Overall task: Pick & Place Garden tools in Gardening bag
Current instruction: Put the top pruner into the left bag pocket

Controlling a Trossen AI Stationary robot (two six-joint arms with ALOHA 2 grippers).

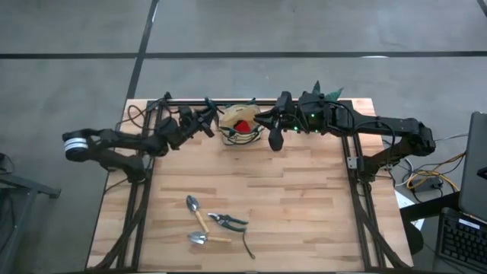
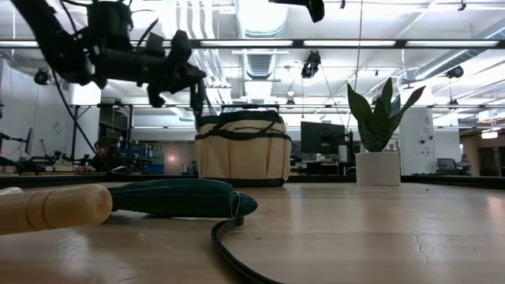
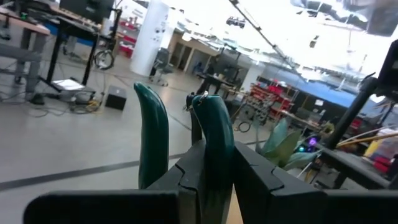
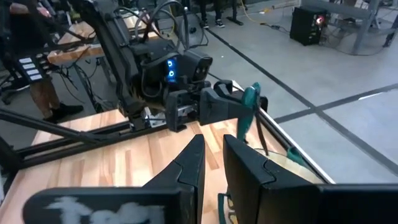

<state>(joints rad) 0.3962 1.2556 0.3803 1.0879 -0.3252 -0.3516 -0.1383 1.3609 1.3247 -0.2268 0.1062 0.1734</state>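
The tan gardening bag (image 1: 237,122) (image 2: 242,150) stands upright at the table's far middle, with a red item (image 1: 243,124) inside. My left gripper (image 1: 206,120) (image 3: 214,165) hangs just left of the bag, above the table, shut on green-handled shears (image 3: 211,137) (image 4: 249,104). My right gripper (image 1: 274,141) (image 4: 213,162) hovers high at the bag's right near side, its fingers a narrow gap apart with nothing between them. Two wooden-handled trowels (image 1: 196,211) (image 1: 202,239), pruning shears (image 1: 228,221) and a dark thin tool (image 1: 248,245) lie flat near the front edge. My left gripper pinches one green handle (image 3: 214,149) of the shears between its two fingers. The other handle (image 3: 153,137) stands free outside one finger. Both handles stick up from the grip, roughly across the fingers. The shears are lifted clear of the table, beside the bag's left rim.
A green plant in a white pot (image 2: 379,130) (image 1: 323,93) stands at the far edge behind my right arm. Dark cables (image 1: 144,114) lie at the far left corner. Bare wood lies across the table's middle (image 1: 251,183).
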